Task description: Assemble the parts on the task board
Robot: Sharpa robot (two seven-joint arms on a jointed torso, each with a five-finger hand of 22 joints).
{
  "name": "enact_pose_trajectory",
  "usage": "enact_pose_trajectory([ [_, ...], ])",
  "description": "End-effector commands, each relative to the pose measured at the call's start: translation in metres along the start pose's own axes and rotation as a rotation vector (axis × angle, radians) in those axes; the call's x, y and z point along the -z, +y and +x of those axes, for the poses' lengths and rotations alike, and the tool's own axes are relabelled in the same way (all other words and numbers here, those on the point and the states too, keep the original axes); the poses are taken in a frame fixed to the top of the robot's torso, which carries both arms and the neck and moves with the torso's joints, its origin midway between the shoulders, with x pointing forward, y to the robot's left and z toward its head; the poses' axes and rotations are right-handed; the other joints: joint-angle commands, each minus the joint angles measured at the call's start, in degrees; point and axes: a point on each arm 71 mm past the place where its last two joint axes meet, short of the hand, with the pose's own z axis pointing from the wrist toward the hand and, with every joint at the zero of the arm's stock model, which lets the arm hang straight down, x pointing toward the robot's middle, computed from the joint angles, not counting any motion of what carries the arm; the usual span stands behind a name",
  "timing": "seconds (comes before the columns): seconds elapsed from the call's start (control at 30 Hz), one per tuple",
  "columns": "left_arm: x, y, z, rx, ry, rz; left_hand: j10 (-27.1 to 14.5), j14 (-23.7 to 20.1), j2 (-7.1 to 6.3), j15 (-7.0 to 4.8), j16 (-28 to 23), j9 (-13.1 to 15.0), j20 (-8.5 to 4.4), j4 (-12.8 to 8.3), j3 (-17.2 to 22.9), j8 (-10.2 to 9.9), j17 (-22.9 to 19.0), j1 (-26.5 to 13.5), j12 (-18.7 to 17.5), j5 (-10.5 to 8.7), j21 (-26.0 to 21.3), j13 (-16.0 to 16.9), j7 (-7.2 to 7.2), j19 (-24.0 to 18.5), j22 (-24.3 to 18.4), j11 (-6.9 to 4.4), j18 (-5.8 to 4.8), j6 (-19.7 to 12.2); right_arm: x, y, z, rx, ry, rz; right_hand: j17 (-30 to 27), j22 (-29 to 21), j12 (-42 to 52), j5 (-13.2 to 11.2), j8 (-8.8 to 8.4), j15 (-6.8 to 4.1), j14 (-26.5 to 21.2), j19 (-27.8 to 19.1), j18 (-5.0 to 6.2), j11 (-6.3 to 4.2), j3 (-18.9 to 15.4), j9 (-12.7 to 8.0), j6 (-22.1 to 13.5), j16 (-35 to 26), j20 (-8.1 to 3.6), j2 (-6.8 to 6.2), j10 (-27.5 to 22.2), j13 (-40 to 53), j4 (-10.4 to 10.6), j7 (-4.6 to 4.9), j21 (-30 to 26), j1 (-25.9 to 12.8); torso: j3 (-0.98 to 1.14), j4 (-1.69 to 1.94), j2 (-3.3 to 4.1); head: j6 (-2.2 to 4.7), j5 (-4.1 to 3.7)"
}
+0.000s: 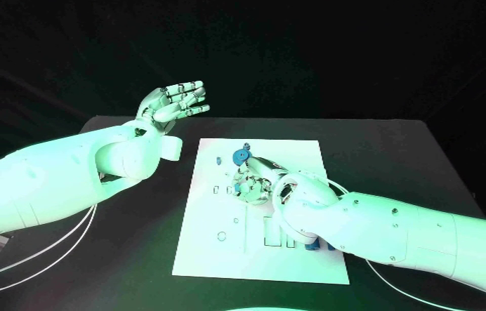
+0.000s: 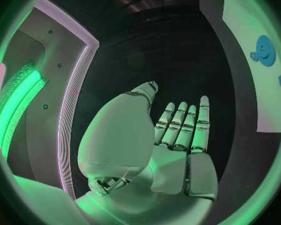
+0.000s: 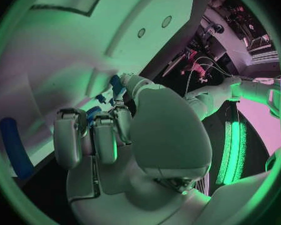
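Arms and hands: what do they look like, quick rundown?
Both arms are smooth, rounded white shells. The left hand and right hand are white, with segmented fingers and a bulbous casing at the back. Thin pale cables loop beneath the left arm; another runs under the right.

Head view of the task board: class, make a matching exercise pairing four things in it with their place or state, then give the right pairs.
Things:
1. left robot hand
2. right robot hand
3. blue disc
4. task board

Places or states:
A. flat white plate on the black table
B. raised off the board, fingers apart, holding nothing
C. down on the board's middle, fingers at small blue parts
D. on the board's far part

Pairs: 1-B, 2-C, 3-D, 4-A
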Motion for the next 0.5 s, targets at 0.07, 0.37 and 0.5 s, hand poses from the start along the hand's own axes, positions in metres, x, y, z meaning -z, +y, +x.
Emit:
enact_pose_trajectory([
  [0.07,-0.0003,-0.0007,0.0027,0.012,0.020,0.006,0.4,-0.3,-0.12,-0.07,-0.1,0.0,-0.15,-0.4,0.0,-0.1,0.0,0.4,0.1,0.03,-0.2,0.1,6.56,0.3,0.0,0.00,-0.62,0.5,0.0000,0.0030,0.0026,0.017,-0.008,-0.016,13.1,10.1,0.2,0.3,0.18,-0.27,5.6,1.3,-1.05,-0.09,0.3,0.7,0.3,0.1,-0.31,-0.06,-0.2,2.3,-0.1,-0.04,-0.2,-0.6,0.02,0.03,0.03,-0.08,0.05],
  [0.37,-0.0003,-0.0007,0.0020,0.011,0.019,0.005,0.4,-0.3,-0.12,-0.07,-0.1,0.0,-0.15,-0.4,0.0,-0.1,0.0,0.4,0.1,0.03,-0.2,0.1,6.56,0.3,0.0,0.00,-0.62,0.5,-0.0009,0.0029,0.0045,0.022,-0.014,-0.016,13.1,10.1,0.3,0.3,0.24,-0.29,5.6,1.4,-1.06,-0.11,0.3,0.7,0.2,0.1,-0.32,-0.17,-0.1,2.4,-0.1,-0.06,-0.2,-0.7,-0.06,-0.04,-0.03,-0.12,0.08],
  [0.5,-0.0004,-0.0006,0.0017,0.011,0.018,0.005,0.4,-0.3,-0.12,-0.07,-0.1,0.0,-0.15,-0.4,0.0,-0.1,0.0,0.4,0.1,0.03,-0.2,0.1,6.56,0.3,0.0,0.00,-0.62,0.5,-0.0021,0.0018,0.0058,0.022,-0.010,-0.010,13.0,10.2,0.3,0.3,0.27,-0.29,5.6,1.4,-1.07,-0.12,0.4,0.7,0.2,0.1,-0.32,-0.19,-0.1,2.4,-0.2,-0.07,-0.2,-0.7,-0.01,-0.03,-0.01,-0.14,0.08],
])
